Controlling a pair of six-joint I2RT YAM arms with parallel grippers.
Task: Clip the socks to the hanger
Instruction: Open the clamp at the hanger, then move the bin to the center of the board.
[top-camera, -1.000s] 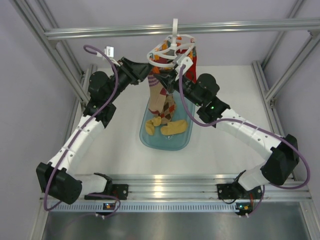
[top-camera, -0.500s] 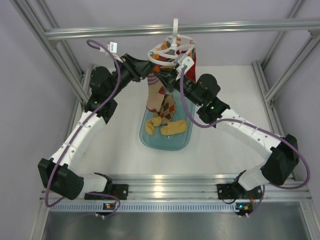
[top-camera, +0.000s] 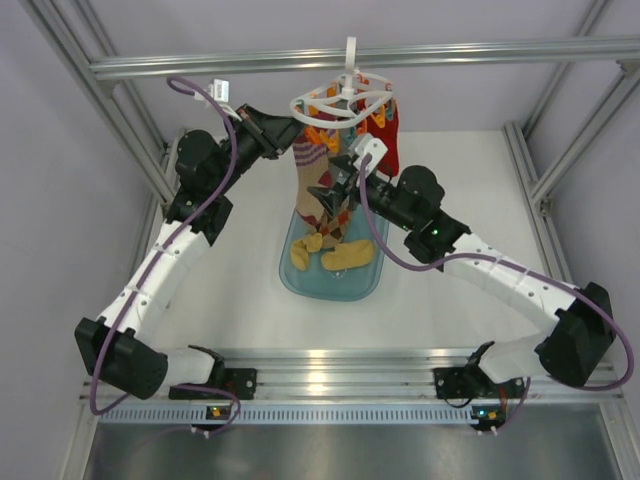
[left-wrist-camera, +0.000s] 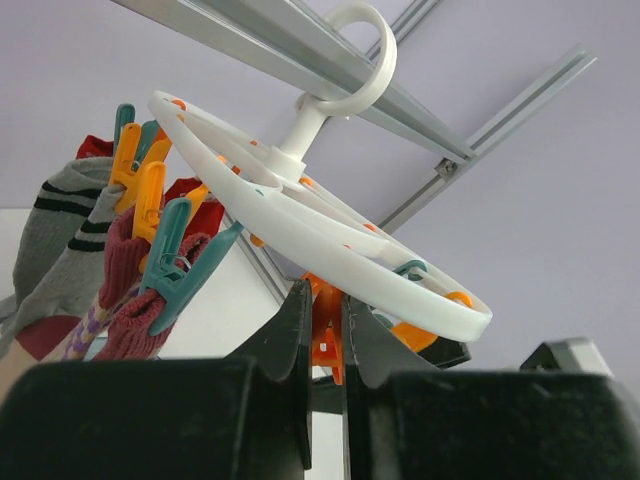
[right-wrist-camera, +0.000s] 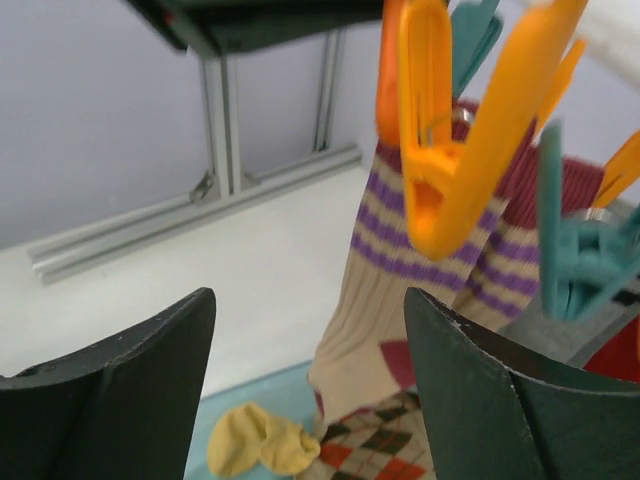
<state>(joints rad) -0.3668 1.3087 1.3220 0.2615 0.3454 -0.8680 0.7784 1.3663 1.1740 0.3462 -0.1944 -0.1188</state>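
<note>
Hanger (top-camera: 347, 92) hooked on the bar (top-camera: 200, 65) at upper centre; socks (top-camera: 312, 165) hang beneath it, above a blue tray (top-camera: 355, 280). Left gripper (left-wrist-camera: 325, 305) is pinched closed on an orange clip (left-wrist-camera: 324, 350). Right gripper (right-wrist-camera: 310, 300) is spread wide and empty, beside a striped sock (right-wrist-camera: 390, 260).

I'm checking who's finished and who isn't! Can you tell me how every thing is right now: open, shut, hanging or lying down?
Left gripper: shut on an orange clip under the hanger.
Right gripper: open, holding nothing.
Hanger: hanging by its hook from the frame bar.
Striped sock: hanging from the hanger.
Red sock: hanging from the hanger.
Yellow socks: lying loose in the blue tray, not clipped.
</note>
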